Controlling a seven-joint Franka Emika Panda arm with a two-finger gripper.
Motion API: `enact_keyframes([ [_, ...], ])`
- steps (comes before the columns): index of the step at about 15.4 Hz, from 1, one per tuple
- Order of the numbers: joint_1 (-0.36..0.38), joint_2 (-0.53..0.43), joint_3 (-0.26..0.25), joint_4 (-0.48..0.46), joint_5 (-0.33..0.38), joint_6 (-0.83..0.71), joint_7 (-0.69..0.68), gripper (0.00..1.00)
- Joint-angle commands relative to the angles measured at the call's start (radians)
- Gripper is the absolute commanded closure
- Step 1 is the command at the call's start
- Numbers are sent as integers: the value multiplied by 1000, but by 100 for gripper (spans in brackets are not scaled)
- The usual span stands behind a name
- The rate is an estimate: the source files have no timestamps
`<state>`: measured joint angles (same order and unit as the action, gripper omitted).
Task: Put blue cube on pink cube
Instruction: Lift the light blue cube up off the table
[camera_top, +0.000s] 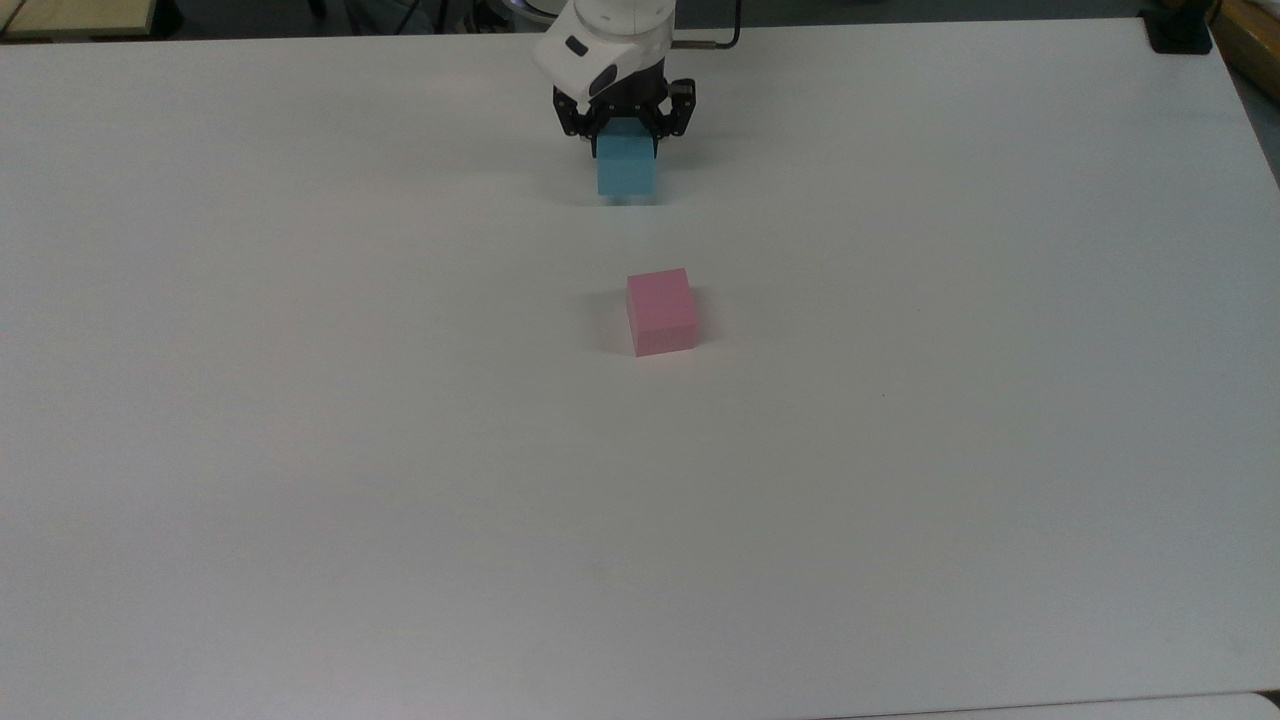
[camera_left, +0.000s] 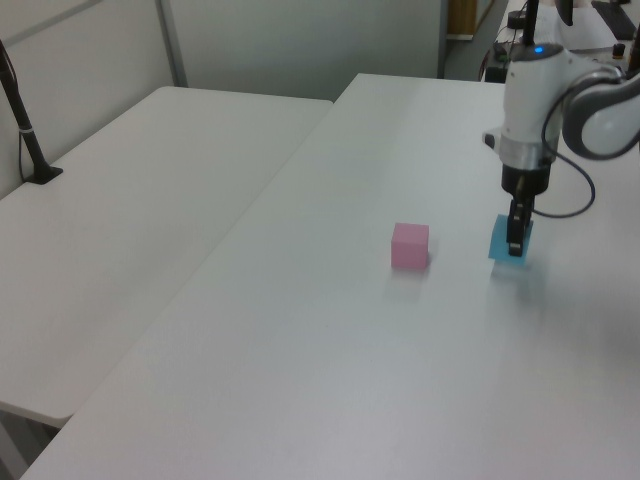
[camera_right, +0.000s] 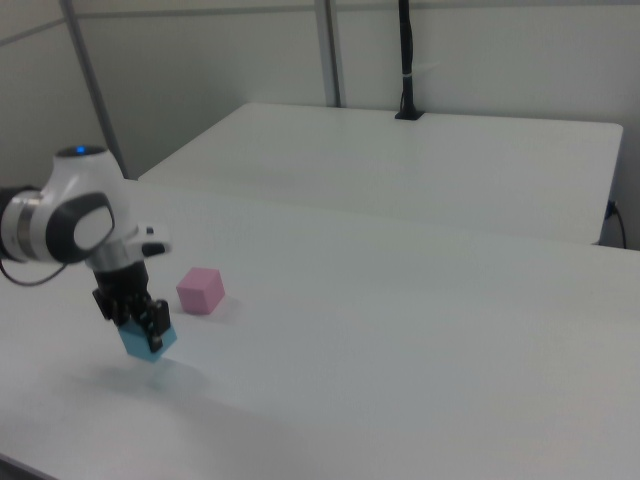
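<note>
The gripper (camera_top: 625, 135) pinches the blue cube (camera_top: 626, 168) just clear of the white table (camera_top: 300, 450), at twelve o'clock from the pink cube (camera_top: 661, 311) in the top view. The held cube hangs slightly tilted in the right view; released off-centre, it could topple off the pink one.

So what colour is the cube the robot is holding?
Light blue. The cube in the gripper shows best in the top view.
</note>
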<state>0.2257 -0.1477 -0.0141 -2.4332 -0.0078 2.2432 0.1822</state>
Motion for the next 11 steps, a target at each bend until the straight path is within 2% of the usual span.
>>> enact_keyframes([
  [1,9,-10,-6,146,-14,-149,-6,76],
  [6,-3,68,-12,380,-14,-331,-38,75],
  [11,-48,74,-15,572,2,-511,-131,73],
])
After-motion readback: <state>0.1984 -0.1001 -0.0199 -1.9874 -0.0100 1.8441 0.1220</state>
